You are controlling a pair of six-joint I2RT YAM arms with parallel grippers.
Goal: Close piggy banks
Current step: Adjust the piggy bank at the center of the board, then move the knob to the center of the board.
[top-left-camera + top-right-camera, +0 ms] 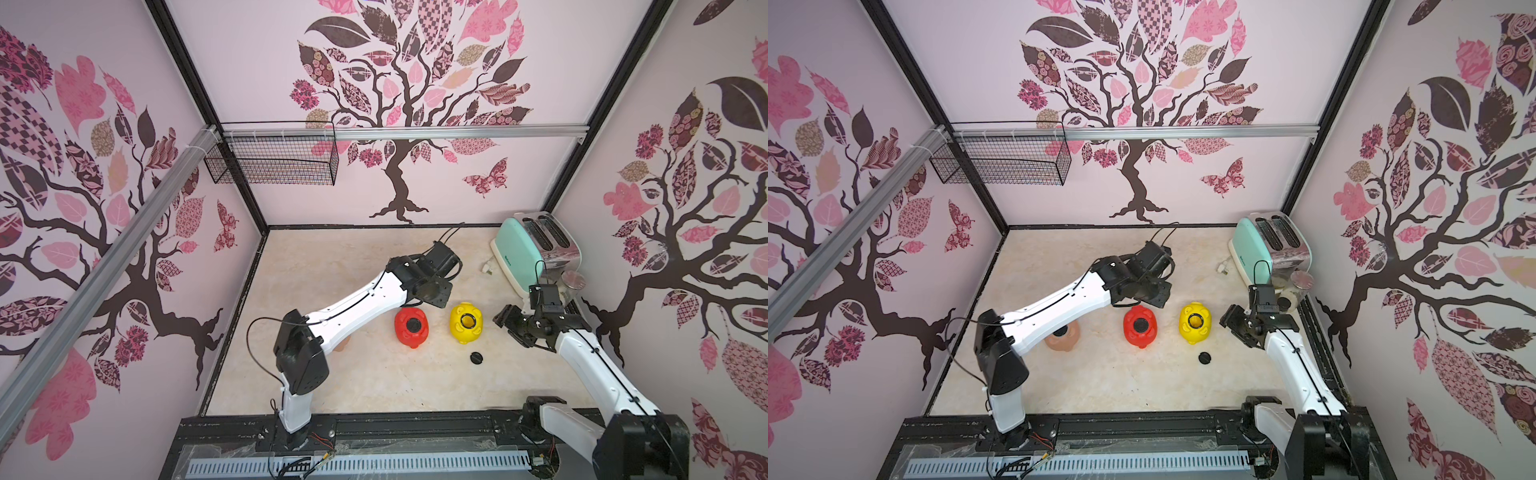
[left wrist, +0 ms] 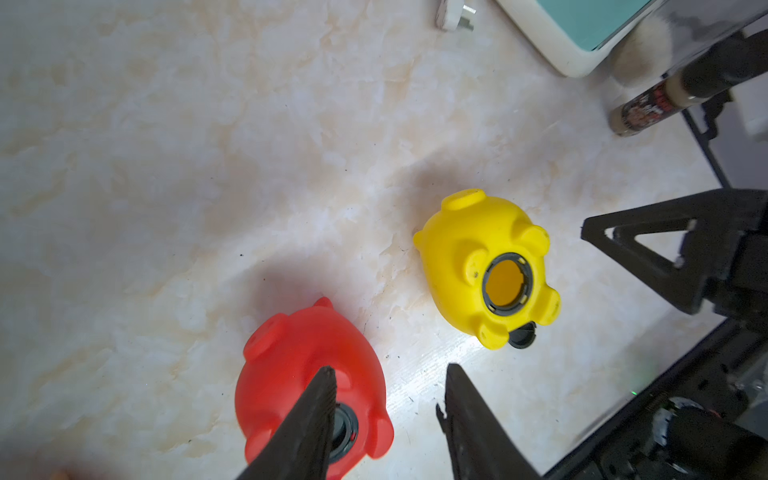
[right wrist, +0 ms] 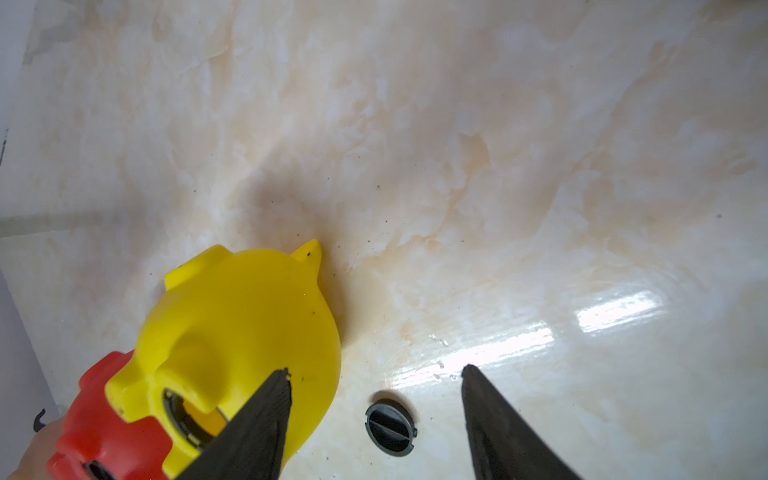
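Three piggy banks lie belly-up on the marble table. The red one (image 1: 411, 328) (image 2: 291, 374) has a black plug in its belly hole. The yellow one (image 1: 466, 323) (image 3: 232, 332) shows an open hole with a dark ring. The peach-pink one (image 1: 1064, 337) lies partly under the left arm. A loose black plug (image 1: 477, 357) (image 3: 390, 428) rests on the table near the yellow pig. My left gripper (image 2: 390, 368) (image 1: 434, 299) hovers open just behind the red pig, holding nothing. My right gripper (image 3: 376, 370) (image 1: 508, 328) stands open above the loose plug, which lies between its fingers in the right wrist view.
A mint-green toaster (image 1: 532, 253) stands at the back right with its white mains plug (image 1: 487, 268) on the table. A glass jar (image 1: 571, 284) sits beside the toaster. A wire basket (image 1: 274, 160) hangs on the back left rail.
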